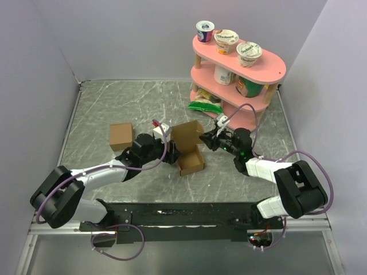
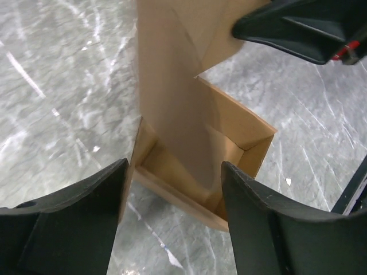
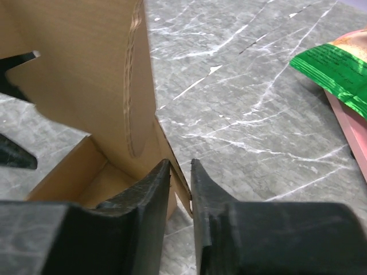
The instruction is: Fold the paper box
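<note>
Top external view: the paper box [image 1: 192, 164] sits near the middle of the grey marbled tabletop [image 1: 114, 103], between my two arms. It is part-formed, an open shallow tray with one tall flap standing up from its far side. My left end effector [image 1: 171, 153] is at the tray's left side. My right end effector [image 1: 205, 140] is at the right edge of the raised flap.

Left wrist view: the fingers [image 2: 74, 223] of my left end effector are spread wide, one on each side of the tray's near end. Both tips are clear of the outer side walls, so I record this as open, not a clamp across the box. The tall flap rises straight ahead of this camera, and the inside of the tray shows below it. My right end effector appears at upper right, at the flap's edge.

Right wrist view: the fingers [image 3: 143, 206] of my right end effector are almost together, with a thin edge of cardboard in the narrow gap between them. I record it as pinched on the raised flap's side edge, above the tray. A curved crease line runs down the flap near that edge.

Other items, top external view: a smaller closed cardboard cube [image 1: 121, 136] rests on the tabletop left of the box and apart from it, just beyond my left arm. A green packet [image 1: 205, 104] lies at the foot of a pink shelf [image 1: 275, 70] at the far right. Three yogurt cups [image 1: 227, 40] stand on its top tier. The middle tier holds more containers, their labels too small to read.
</note>
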Controlling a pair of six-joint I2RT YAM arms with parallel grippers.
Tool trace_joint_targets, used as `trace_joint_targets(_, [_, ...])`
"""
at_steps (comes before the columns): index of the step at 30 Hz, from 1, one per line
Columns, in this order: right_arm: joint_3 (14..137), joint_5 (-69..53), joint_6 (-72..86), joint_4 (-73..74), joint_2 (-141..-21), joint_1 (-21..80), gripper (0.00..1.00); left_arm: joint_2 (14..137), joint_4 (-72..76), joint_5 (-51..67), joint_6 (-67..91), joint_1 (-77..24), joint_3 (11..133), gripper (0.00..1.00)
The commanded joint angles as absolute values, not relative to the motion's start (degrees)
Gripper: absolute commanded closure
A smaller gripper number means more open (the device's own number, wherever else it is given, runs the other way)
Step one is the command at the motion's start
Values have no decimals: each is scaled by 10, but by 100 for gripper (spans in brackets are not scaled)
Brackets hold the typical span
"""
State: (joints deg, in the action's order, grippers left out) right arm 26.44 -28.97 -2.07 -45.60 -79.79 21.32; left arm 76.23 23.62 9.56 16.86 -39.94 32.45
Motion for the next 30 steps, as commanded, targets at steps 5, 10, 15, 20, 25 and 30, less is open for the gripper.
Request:
trace_joint_targets(5, [279, -317, -12, -449, -779, 211, 78, 703, 203, 77, 185, -401, 317, 32])
trace_joint_targets(10, [276, -312, -9, -442, -769, 212, 82, 705, 210, 97, 178, -401, 313, 53])
trace_joint_targets(15, [275, -313, -5, -426, -751, 214, 87, 725, 200, 96, 179, -400, 326, 74])
trace_joint_targets(20, [265, -299, -1, -411, -727, 227, 88, 731, 198, 72, 182, -402, 337, 82])
trace_joint_targets(25, [250, -194, -6, -373, -684, 283, 93, 758, 176, 41, 194, -407, 366, 87])
trace_joint_targets(30, [214, -81, -1, -380, -641, 344, 94, 779, 162, 2, 216, -424, 397, 87])
